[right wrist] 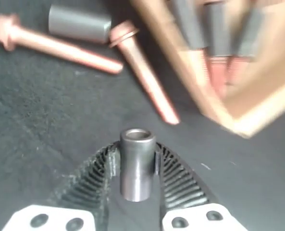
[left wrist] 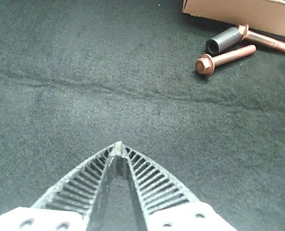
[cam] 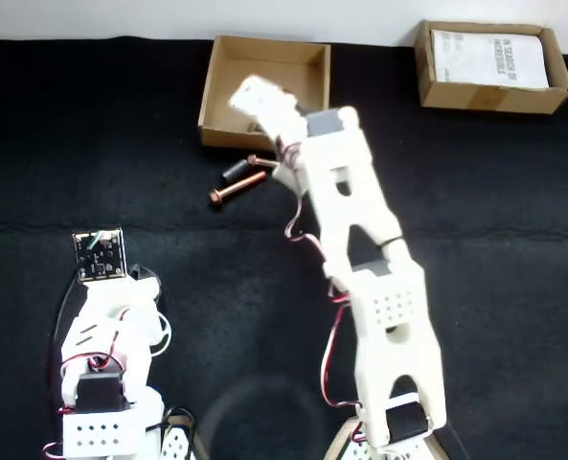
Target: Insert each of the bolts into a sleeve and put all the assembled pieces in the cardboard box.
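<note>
A printed sheet (cam: 489, 57), too small to read, lies in the far box (cam: 437, 93). Black cloth (cam: 121, 144) covers the table. The right gripper (right wrist: 136, 150), stretched out beside the cardboard box (cam: 215, 105), pinches a sleeve (right wrist: 135, 168); a loose bolt (cam: 238, 188) and a spare sleeve (cam: 236, 171) lie nearby. The left gripper (left wrist: 118, 147) sits folded back, jaws pressed together

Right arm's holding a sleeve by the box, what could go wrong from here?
The sleeve in the right gripper looks hollow, with no bolt in it; dropping it into the cardboard box now would leave it unassembled. The nearest loose bolt lies just ahead of the gripper, so a low move might roll it away.
</note>
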You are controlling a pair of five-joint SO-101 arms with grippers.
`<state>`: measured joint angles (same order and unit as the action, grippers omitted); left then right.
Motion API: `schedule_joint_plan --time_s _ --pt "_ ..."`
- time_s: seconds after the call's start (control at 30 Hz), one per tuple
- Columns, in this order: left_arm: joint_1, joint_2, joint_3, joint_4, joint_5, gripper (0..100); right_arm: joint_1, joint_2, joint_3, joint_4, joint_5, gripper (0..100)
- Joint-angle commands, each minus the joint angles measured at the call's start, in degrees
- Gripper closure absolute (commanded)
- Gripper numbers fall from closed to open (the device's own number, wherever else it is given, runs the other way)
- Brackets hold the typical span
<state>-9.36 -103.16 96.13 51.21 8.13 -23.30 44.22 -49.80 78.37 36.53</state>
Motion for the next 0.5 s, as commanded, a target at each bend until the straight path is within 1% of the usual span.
schedule_joint_plan --time_s 0.0,0.1,0.17,0.2,0.27,0.37,0.47 --pt "2.8 -0.1 0.9 0.4 -0.4 98 2.0 -12.1 -0.7 3.7 -1.1 99.1" --pt "4.3 -0.1 0.9 3.0 -0.4 98 2.7 -17.4 -0.7 8.8 -2.9 99.1" --pt "4.3 -0.1 0.9 7.2 -0.4 98 3.4 -21.0 -0.7 13.2 -3.6 99.1" --pt "3.8 -0.3 0.9 10.0 -0.4 98 3.9 -22.7 -0.7 15.3 -4.3 99.1" --pt "0.8 -0.6 0.9 14.3 -0.4 99 5.5 -26.3 -0.7 18.7 -6.0 99.1" --pt "-3.6 -0.6 0.5 14.5 -0.1 99 8.4 -31.8 -0.5 22.5 -9.8 99.1" --pt "-5.9 -0.4 -2.2 14.8 -0.1 98 12.9 -38.7 0.0 22.7 -15.8 99.1"
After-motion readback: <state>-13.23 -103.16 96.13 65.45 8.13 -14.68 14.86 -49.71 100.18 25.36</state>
